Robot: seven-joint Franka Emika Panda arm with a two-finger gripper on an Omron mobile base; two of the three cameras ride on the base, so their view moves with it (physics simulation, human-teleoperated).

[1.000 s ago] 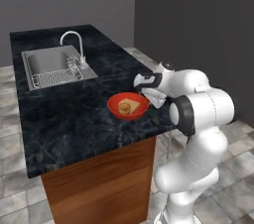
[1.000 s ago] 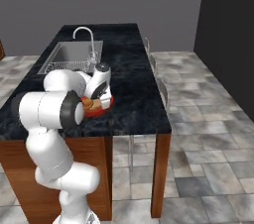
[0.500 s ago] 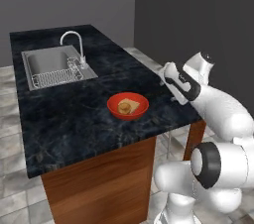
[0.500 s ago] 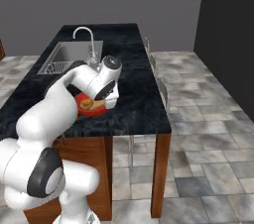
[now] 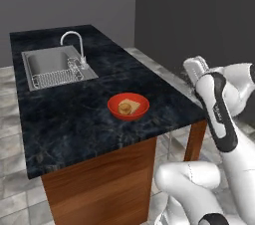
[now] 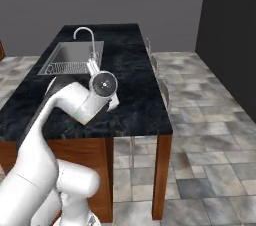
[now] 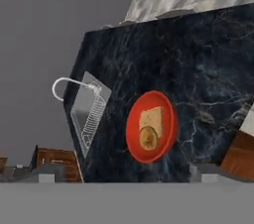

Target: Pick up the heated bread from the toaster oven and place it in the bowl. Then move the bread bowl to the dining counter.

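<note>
The red bowl (image 5: 128,106) rests on the black marbled dining counter (image 5: 74,119), near its right front edge. Inside lie the small round golden-brown bread (image 7: 148,138) and a squarish tan slice (image 7: 152,118). My gripper (image 5: 194,68) hangs raised off the counter's right edge, well apart from the bowl (image 7: 151,127) and holding nothing. In the hand view its fingertips (image 7: 45,176) stand wide apart, so the gripper (image 7: 125,174) is open. My arm (image 6: 85,102) hides the bowl in the right base view. The toaster oven is out of view.
An inset steel sink (image 5: 50,64) with a curved chrome faucet (image 5: 74,40) lies at the counter's far end. The counter stands on a reddish wood base (image 5: 99,179). Grey tiled floor (image 6: 200,135) surrounds the island, with a dark wall (image 5: 199,15) behind.
My arm has drawn back from the bowl, rising up and out past the counter's right edge. The bowl with the bread has stayed where it was.
</note>
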